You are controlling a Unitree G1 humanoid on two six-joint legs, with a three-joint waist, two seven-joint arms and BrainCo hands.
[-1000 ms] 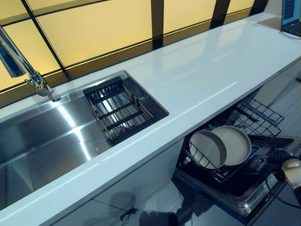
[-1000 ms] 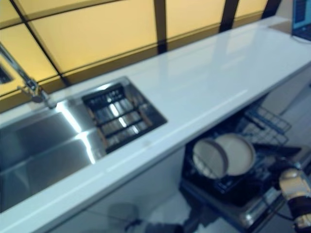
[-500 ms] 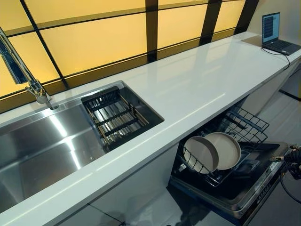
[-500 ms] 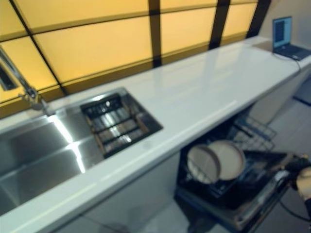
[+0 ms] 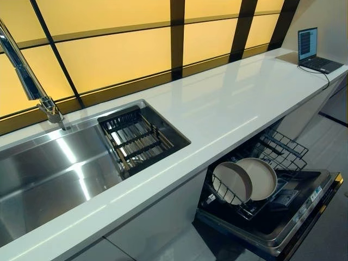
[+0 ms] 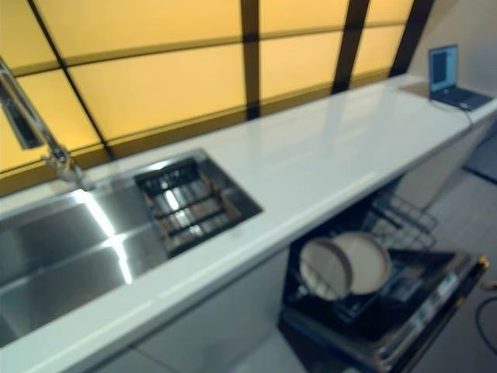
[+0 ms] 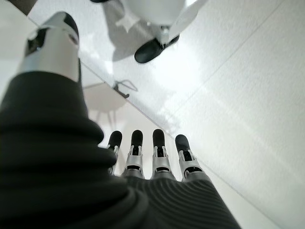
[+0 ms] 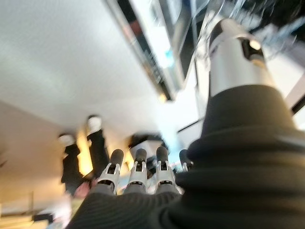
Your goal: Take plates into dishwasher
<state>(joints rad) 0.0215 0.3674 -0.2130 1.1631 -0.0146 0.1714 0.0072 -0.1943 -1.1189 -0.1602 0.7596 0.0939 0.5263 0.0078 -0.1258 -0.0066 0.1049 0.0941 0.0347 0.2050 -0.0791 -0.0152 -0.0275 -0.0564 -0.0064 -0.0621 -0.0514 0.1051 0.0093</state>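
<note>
Two cream plates point(image 5: 232, 182) point(image 5: 262, 177) stand on edge, side by side, in the pulled-out lower rack point(image 5: 283, 149) of the open dishwasher under the white counter. Neither hand shows in the eye views. My left hand point(image 7: 159, 155) shows in the left wrist view with straight fingers, empty, over pale floor. My right hand point(image 8: 138, 172) shows in the right wrist view with straight fingers, empty, near the dishwasher's door edge point(image 8: 159, 52).
The dishwasher door point(image 5: 299, 209) lies folded down to the right. A steel sink point(image 5: 49, 168) with a dark drain rack point(image 5: 136, 138) and a tap point(image 5: 32, 81) is at the left. A laptop point(image 5: 314, 51) sits at the counter's far end. A person's legs point(image 8: 83, 157) show far off.
The camera has tilted up and shifted. My right hand, by the dishwasher door at the lower right before, has gone out of the eye views. The plates have not moved.
</note>
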